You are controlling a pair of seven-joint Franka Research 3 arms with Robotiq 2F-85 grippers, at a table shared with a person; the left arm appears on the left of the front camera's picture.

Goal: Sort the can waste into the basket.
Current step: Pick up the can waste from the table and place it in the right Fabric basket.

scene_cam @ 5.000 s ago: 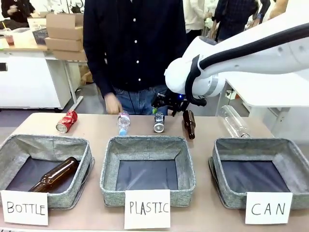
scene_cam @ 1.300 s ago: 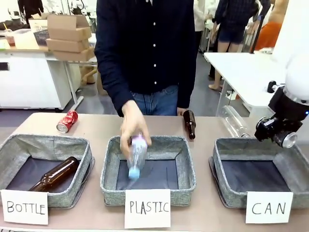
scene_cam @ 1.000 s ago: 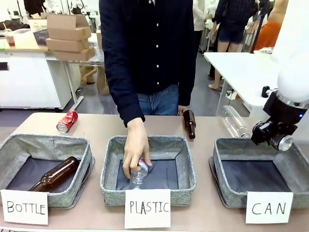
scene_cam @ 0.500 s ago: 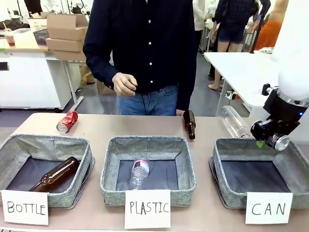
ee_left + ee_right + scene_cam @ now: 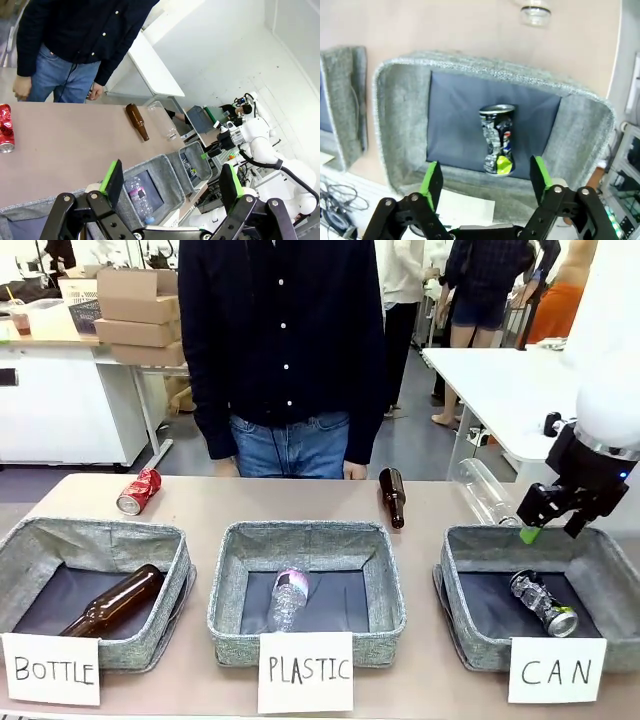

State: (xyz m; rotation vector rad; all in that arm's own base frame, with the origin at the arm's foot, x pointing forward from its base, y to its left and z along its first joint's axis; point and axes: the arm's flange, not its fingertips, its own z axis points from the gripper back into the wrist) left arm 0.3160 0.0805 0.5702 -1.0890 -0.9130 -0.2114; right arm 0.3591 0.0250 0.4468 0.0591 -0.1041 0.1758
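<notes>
A dented black and silver can [image 5: 543, 602] lies on its side on the dark floor of the grey CAN basket [image 5: 455, 590]. My right gripper [image 5: 552, 525] hangs open just above that basket's back rim, holding nothing. In the right wrist view the can [image 5: 496, 139] lies free in the basket [image 5: 400, 115] beyond the open gripper [image 5: 486, 176]. A red can [image 5: 138, 490] lies on the table at the far left, also seen as the red can [image 5: 5, 127] in the left wrist view. My left gripper [image 5: 171, 180] is open and holds nothing.
A brown bottle [image 5: 391, 496] and a clear plastic bottle [image 5: 487, 492] lie on the table behind the baskets. The PLASTIC basket [image 5: 225, 585] holds a clear bottle, the BOTTLE basket [image 5: 175, 570] a brown one. A person stands at the far edge, hands at their sides.
My right gripper opened and the black and silver can dropped from it into the CAN basket. The person's hand left the clear bottle in the PLASTIC basket and drew back.
</notes>
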